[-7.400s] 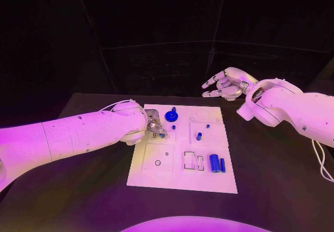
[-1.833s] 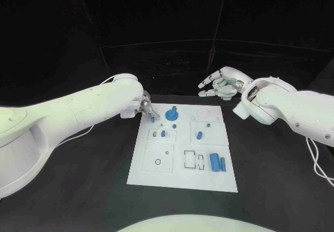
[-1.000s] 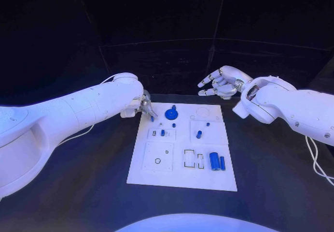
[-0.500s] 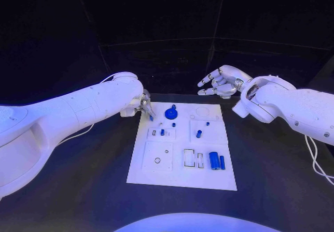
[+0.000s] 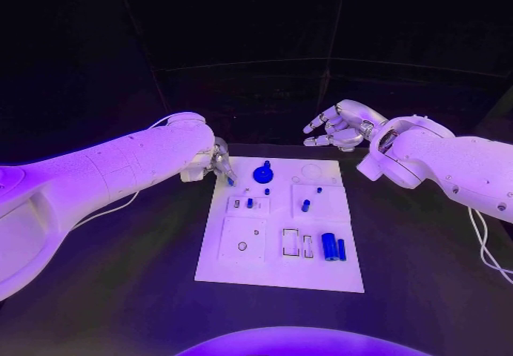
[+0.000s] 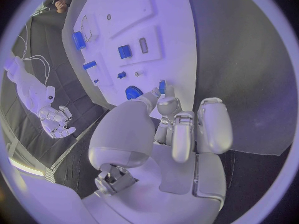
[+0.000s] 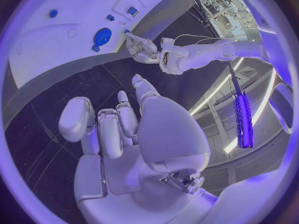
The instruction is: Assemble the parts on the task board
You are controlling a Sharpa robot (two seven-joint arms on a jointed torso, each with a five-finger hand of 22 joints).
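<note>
The white task board (image 5: 280, 267) lies in the middle of the black table. My left hand (image 5: 219, 165) hovers at the board's far left corner and pinches a small blue peg (image 6: 162, 86) between thumb and fingertip, close to the blue gear (image 5: 263, 175). Small blue pegs (image 5: 249, 202) stand in the board's middle blocks, and two blue cylinders (image 5: 333, 248) lie side by side near its right edge. My right hand (image 5: 340, 127) hangs in the air beyond the board's far right corner, fingers curled and holding nothing.
A rectangular slot (image 5: 290, 242) and a small round hole (image 5: 242, 246) sit in the near half of the board. A white cable (image 5: 490, 248) hangs from my right arm. Bare black table (image 5: 128, 282) surrounds the board on all sides.
My left hand has drawn back from the board's middle-left block to its far left corner, peg still at its fingertips. In the last second it hardly moved. The right hand stays raised.
</note>
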